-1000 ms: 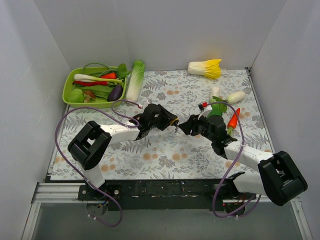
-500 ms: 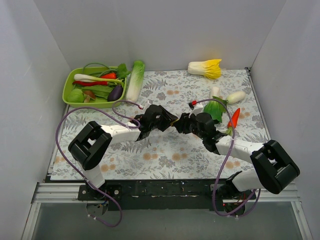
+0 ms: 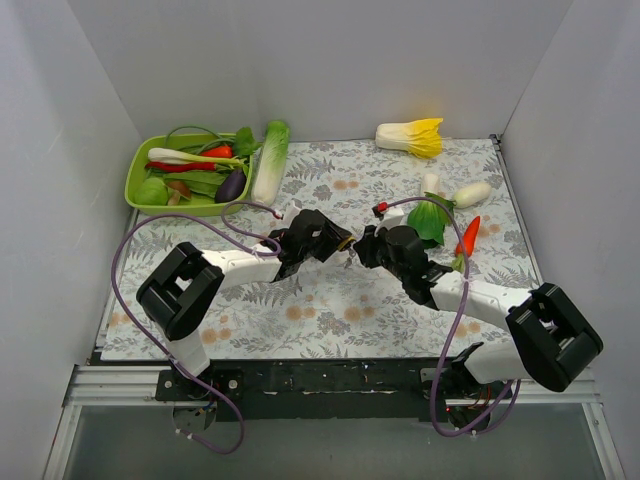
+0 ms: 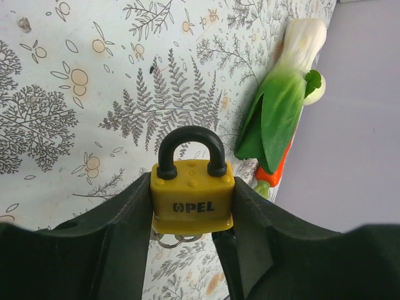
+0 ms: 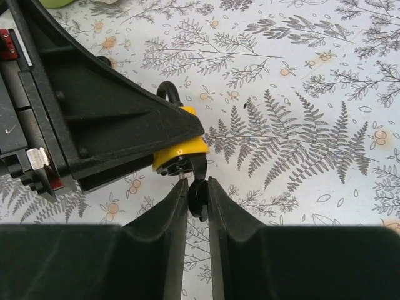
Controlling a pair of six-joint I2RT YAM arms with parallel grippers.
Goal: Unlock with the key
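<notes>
Key (image 5: 199,200) at padlock (image 4: 192,205) underside, pinched by right gripper (image 5: 198,187); left gripper (image 4: 192,187) clamps padlock.

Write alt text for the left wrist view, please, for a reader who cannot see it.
A yellow padlock with a closed black shackle, marked OPEL, is clamped between the two black fingers of the left tool, above a cloth printed with ferns. A green and white toy vegetable lies at the upper right.

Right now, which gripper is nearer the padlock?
Left. The left gripper clamps the padlock between its fingers; the right gripper sits just off the padlock's base, pinching the key there.
</notes>
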